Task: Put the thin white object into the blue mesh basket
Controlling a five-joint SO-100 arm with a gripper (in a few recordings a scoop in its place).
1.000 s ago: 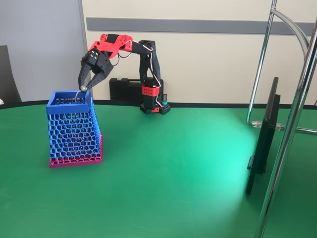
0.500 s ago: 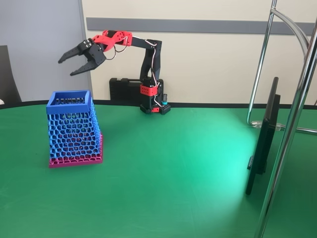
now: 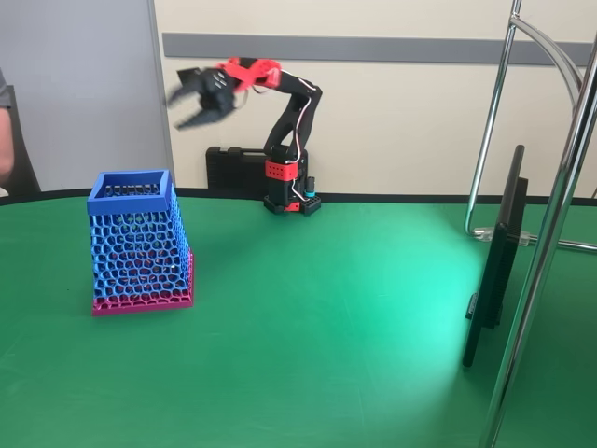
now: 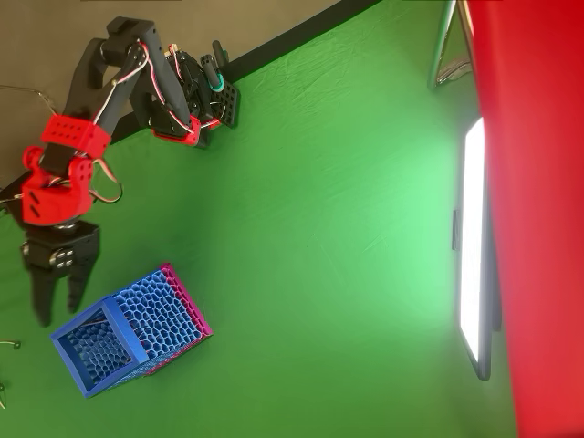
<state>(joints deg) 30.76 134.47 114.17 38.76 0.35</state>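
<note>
One blue mesh basket (image 3: 138, 241) stands upright on the green desk (image 3: 326, 317). Up and to its right in the fixed view, the pincer (image 3: 188, 105) hangs with fingers apart, gripping nothing. The thin white object lies inside the basket.

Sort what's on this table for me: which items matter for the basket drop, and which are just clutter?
Job items:
- blue mesh basket, upright on the green table
- gripper, open and empty, raised above and behind the basket

The thin white object lies inside the basket.

Just lying about:
- black case behind the arm's base
- screen on its stand
- chrome frame
</note>
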